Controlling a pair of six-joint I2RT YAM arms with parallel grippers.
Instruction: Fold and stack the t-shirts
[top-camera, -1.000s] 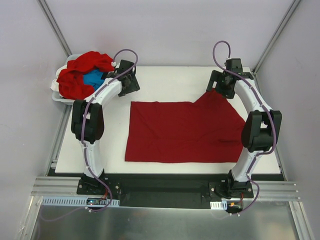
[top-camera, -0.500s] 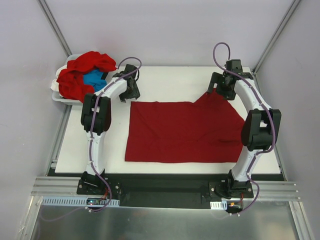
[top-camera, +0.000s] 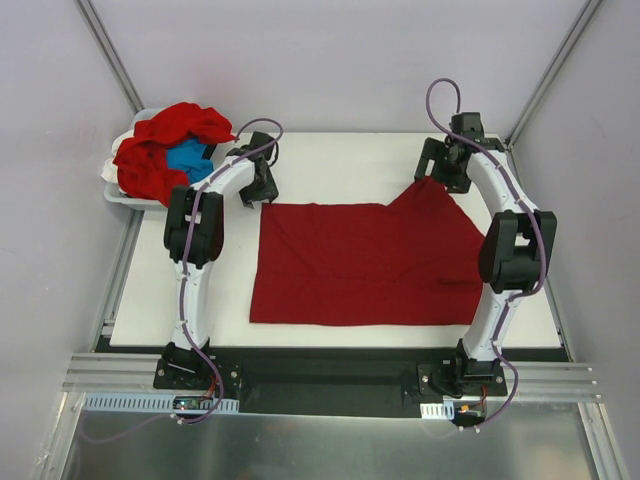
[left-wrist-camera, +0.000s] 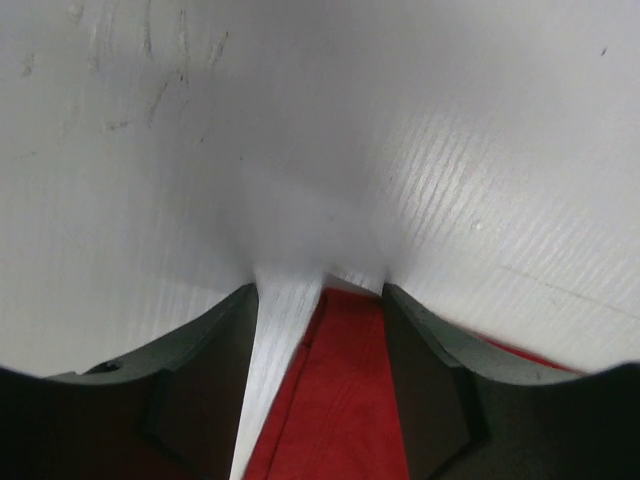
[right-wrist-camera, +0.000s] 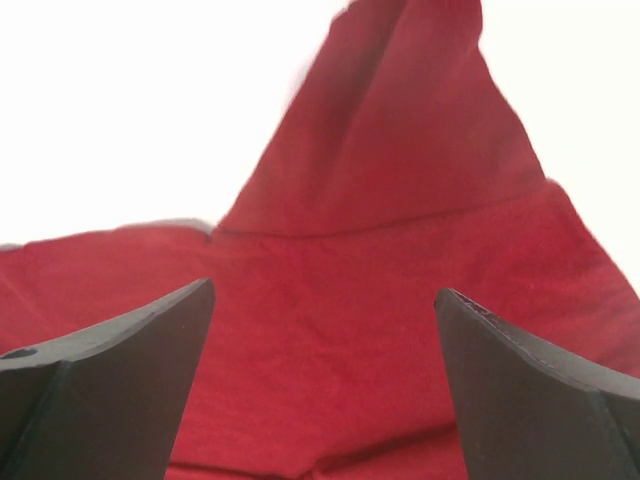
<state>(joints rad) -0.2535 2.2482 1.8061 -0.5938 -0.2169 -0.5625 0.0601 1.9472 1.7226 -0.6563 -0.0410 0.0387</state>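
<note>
A deep-red t-shirt (top-camera: 370, 265) lies spread flat on the white table (top-camera: 330, 160). My left gripper (top-camera: 262, 192) is at its far left corner. In the left wrist view the gripper (left-wrist-camera: 318, 290) is open, low over the table, and the corner of the shirt (left-wrist-camera: 340, 400) lies between the fingers. My right gripper (top-camera: 440, 178) is over the far right sleeve. In the right wrist view it (right-wrist-camera: 323, 290) is wide open above the sleeve (right-wrist-camera: 390, 170), holding nothing.
A white bin (top-camera: 112, 190) stands off the table's far left corner. It holds a heap of crumpled red shirts (top-camera: 160, 140) with a bright blue one (top-camera: 188, 158) among them. Grey walls and metal posts close in the back and sides.
My left gripper has come almost straight down onto the shirt's far left corner. My right gripper has barely moved over the sleeve.
</note>
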